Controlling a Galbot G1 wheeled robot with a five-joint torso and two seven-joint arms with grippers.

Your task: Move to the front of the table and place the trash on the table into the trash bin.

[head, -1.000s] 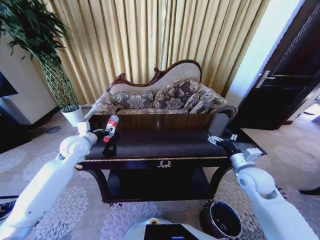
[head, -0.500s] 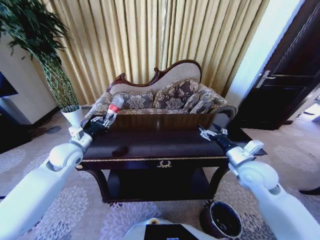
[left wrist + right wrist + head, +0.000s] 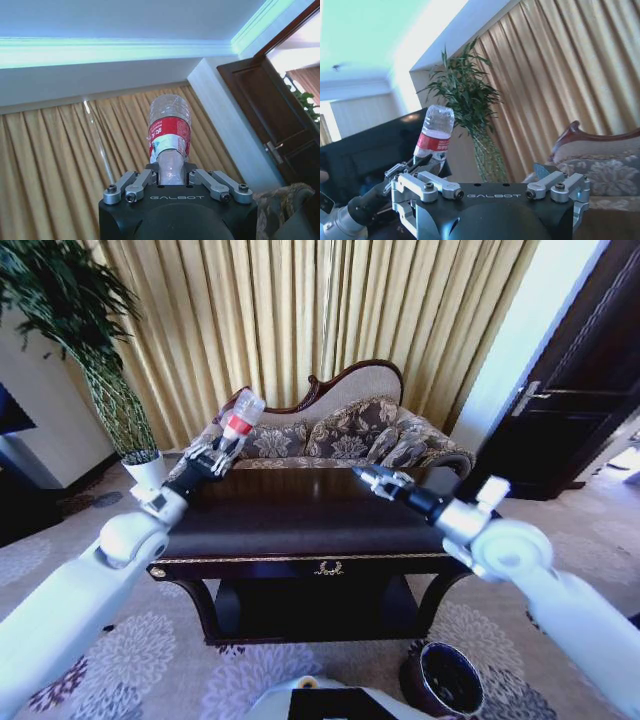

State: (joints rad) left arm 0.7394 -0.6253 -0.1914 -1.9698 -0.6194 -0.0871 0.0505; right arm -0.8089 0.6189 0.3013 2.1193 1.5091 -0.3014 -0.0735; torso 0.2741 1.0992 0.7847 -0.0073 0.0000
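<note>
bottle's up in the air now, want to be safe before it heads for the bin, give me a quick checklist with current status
1. left gripper shut on the bottle: ok, the fingers pinch its lower end in the left wrist view.
2. Bottle lifted off the table: ok.
3. right gripper free: ok, open with nothing in it, above the table.
4. trash bin mouth unobstructed: ok, on the floor at the robot's right front.
5. Bottle capped: cannot tell.

A furnished living room: an ornate sofa [image 3: 330,435], gold curtains [image 3: 300,320], floral carpet [image 3: 130,640] and potted plant [image 3: 90,350].
</note>
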